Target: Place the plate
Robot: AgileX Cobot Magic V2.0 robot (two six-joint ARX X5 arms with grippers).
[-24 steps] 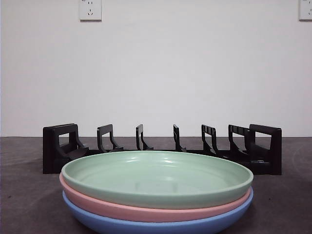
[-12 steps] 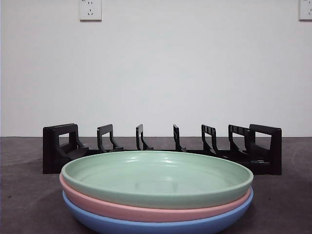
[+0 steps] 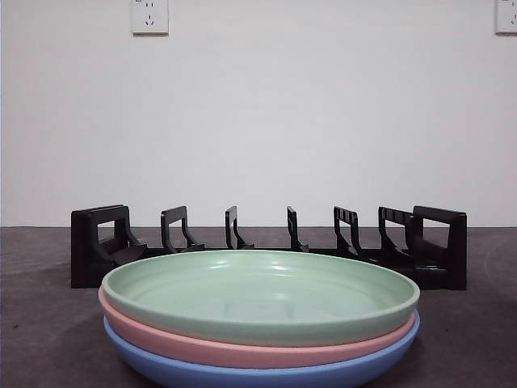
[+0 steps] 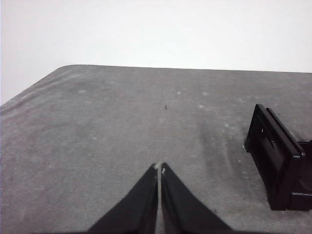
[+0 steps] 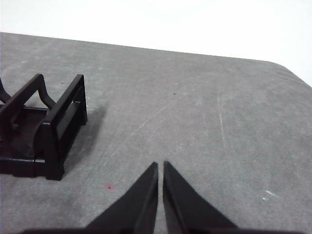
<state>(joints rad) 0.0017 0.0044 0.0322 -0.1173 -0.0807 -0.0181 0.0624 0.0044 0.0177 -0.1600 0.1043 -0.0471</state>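
Observation:
A green plate lies on top of a pink plate and a blue plate, stacked at the front of the table in the front view. Behind the stack stands an empty black dish rack with several upright dividers. One end of the rack shows in the left wrist view, the other end in the right wrist view. My left gripper is shut and empty above bare table, beside the rack's end. My right gripper is shut and empty beside the rack's other end. Neither arm shows in the front view.
The grey table runs back to a white wall with two power sockets. The table's rounded far corners show in the left wrist view and the right wrist view.

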